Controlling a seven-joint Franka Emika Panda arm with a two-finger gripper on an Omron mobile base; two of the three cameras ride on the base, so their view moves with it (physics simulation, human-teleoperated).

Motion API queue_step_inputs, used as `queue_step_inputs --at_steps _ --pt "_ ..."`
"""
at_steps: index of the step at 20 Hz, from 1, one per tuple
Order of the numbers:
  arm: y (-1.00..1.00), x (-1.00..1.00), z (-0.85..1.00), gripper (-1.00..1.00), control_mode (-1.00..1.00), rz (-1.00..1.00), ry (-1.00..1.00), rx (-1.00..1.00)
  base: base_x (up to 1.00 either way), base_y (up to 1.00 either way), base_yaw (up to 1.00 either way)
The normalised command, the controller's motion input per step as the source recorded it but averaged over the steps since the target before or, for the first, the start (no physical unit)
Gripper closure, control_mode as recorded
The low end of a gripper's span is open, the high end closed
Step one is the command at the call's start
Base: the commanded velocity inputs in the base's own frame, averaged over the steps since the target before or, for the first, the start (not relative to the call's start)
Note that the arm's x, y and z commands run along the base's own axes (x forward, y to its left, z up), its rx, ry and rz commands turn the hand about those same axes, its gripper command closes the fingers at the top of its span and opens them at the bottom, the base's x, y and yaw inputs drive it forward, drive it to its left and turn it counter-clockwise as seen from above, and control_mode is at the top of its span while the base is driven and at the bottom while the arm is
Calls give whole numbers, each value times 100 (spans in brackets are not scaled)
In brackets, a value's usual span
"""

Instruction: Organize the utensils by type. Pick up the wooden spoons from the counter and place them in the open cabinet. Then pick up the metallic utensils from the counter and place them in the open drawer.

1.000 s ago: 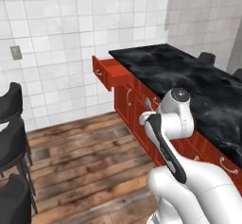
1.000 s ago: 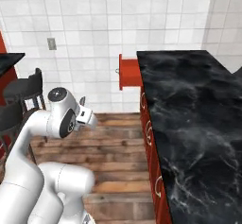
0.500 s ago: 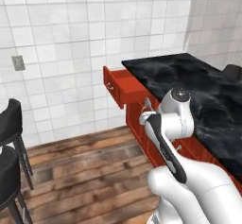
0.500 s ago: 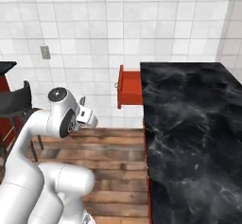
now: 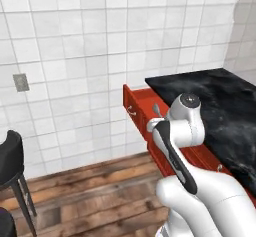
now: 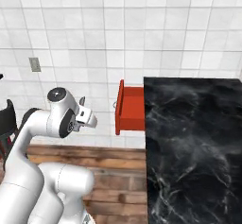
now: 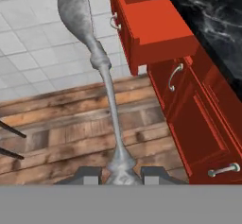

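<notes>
The claw (image 7: pixel 121 175) is pinching the metal utensil (image 7: pixel 97 62) by the end of its thin handle, the silver-grey piece standing up from between the dark fingertips (image 7: pixel 87 175), held in the air over the wooden floor (image 7: pixel 71 138). The open drawer (image 6: pixel 128 107) juts out from the long front side of the black bench (image 6: pixel 194 138), alongside the white tiled wall (image 6: pixel 118 34), with the utensil's tip near its front corner

Nothing here can be read: no lettering, labels, brand marks or numbers on any surface that I can see.
</notes>
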Motion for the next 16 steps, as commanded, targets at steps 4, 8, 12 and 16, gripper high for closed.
queue_step_inputs --at_steps 4,8,12,16 --pt "0 0 0 100 100 0 0 0 97 -19 1" --pt "0 0 0 100 100 0 0 0 77 -25 0" --pt "0 0 0 100 100 0 0 0 58 -32 0" --pt "0 0 0 100 100 0 0 0 33 -25 2"
